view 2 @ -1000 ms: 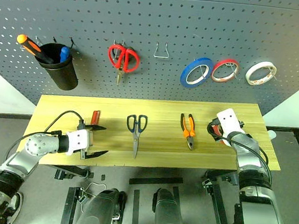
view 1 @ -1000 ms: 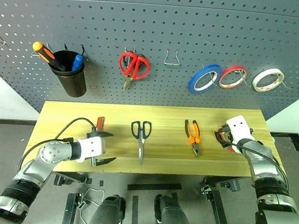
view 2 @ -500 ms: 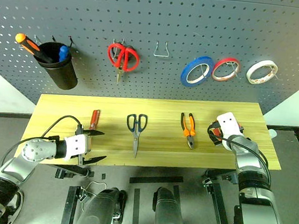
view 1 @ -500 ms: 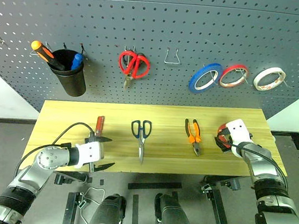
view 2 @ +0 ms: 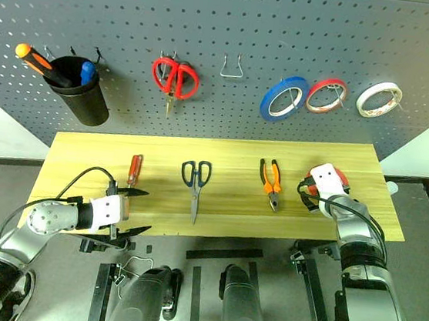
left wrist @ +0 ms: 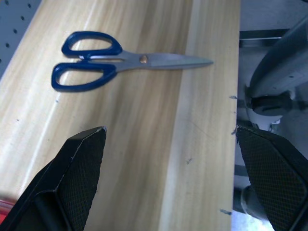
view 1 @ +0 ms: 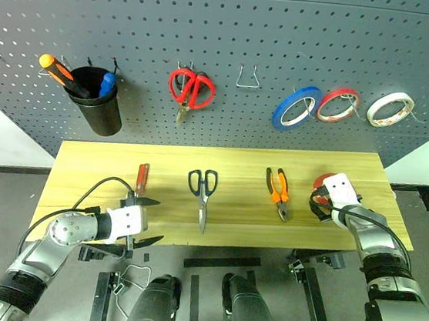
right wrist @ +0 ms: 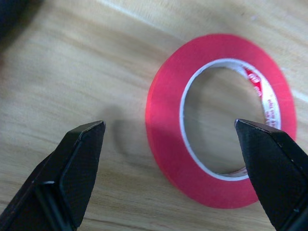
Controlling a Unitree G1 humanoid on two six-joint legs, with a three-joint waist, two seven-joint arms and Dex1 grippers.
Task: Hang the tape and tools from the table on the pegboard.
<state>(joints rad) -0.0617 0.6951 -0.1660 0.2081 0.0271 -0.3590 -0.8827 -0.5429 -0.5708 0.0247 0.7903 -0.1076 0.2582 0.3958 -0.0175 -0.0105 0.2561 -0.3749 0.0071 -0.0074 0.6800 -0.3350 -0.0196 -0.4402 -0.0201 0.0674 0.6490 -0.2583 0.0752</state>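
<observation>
The red tape (right wrist: 166,144) lies flat on the table (view 1: 105,165) near its right end. My right gripper (right wrist: 171,130) hovers just over it, open, with one side of the ring between the fingers and nothing gripped. On the tabletop also lie the black-jawed pliers (view 1: 277,193), the blue-handled scissors (left wrist: 139,58) and the small red-handled screwdriver (view 1: 143,177). My left gripper (view 1: 159,220) stands open and empty over the front-left of the table, pointing toward the scissors, with the screwdriver just beyond it. The pegboard (view 1: 238,24) rises behind the table.
On the pegboard hang red-handled scissors (view 1: 191,92), a blue ring (view 1: 296,108), a red ring (view 1: 339,105) and a white ring (view 1: 391,109). A black cup (view 1: 100,109) at its left holds an orange-handled screwdriver. A bare wire hook (view 1: 247,80) sits between the scissors and the rings.
My right gripper has tipped a little further down over the red tape. The whole view has shifted slightly. The things on the table lie where they were.
</observation>
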